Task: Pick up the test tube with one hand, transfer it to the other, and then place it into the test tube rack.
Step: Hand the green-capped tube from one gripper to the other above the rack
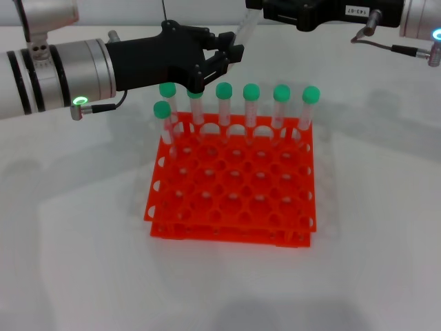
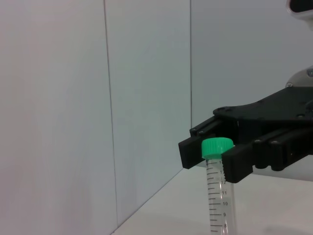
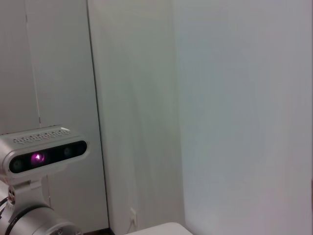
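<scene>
The test tube (image 1: 245, 31), clear with a green cap (image 2: 217, 147), hangs tilted in the air above the back of the orange-red test tube rack (image 1: 227, 231). My right gripper (image 2: 217, 152), the labelled one at the top of the head view (image 1: 262, 10), is shut on the cap, one finger on each side. My left gripper (image 1: 234, 54), unlabelled, reaches in from the left, and the tube's lower end lies at its tip. It grips the tube. The right wrist view shows no tube.
Several other green-capped tubes (image 1: 251, 93) stand upright along the rack's back row, and one stands in the second row at the left (image 1: 162, 110). The rack sits on a white table (image 1: 69, 262). Pale wall panels (image 2: 98, 98) lie behind.
</scene>
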Robot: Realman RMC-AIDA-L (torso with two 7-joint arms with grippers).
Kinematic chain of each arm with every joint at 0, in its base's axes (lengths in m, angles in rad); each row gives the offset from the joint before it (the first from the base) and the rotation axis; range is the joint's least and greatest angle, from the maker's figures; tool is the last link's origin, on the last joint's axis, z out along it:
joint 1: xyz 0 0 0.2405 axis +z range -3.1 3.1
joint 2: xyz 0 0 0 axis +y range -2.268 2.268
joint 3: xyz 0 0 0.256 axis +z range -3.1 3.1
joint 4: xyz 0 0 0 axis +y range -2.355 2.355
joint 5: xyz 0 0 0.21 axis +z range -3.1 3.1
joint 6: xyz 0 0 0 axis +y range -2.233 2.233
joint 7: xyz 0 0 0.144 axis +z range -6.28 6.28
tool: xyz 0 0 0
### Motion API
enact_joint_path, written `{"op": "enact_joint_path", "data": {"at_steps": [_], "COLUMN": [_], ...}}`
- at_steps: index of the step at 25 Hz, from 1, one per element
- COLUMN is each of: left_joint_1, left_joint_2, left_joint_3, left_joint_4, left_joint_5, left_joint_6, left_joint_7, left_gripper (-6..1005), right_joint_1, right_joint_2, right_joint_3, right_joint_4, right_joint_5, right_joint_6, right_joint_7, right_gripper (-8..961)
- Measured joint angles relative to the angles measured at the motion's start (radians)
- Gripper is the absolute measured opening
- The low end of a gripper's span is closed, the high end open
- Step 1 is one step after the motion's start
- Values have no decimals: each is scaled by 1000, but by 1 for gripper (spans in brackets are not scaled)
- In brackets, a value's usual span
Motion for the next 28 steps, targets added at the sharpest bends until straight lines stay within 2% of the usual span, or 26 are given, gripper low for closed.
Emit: {"op": "enact_joint_path", "data": {"at_steps": [11,13,28], "left_joint_1": [-2,-2,2], "left_joint_2": [0,0,-1], "left_joint_3": [0,0,0], "left_joint_4": [0,0,0], "left_joint_5": [0,0,-2], "left_joint_6": [-1,-1,-8], "left_joint_7": [1,1,1], "left_gripper": [238,239,246], "right_joint_1": [1,0,8], "right_joint_2": [0,0,0], "right_joint_3": [2,2,-1], "right_joint_4": [1,1,1], "right_joint_5": [0,0,-1], "right_joint_6": [0,1,-5], "right_joint_7": [-1,0,-1], "right_gripper": [352,284,283]}}
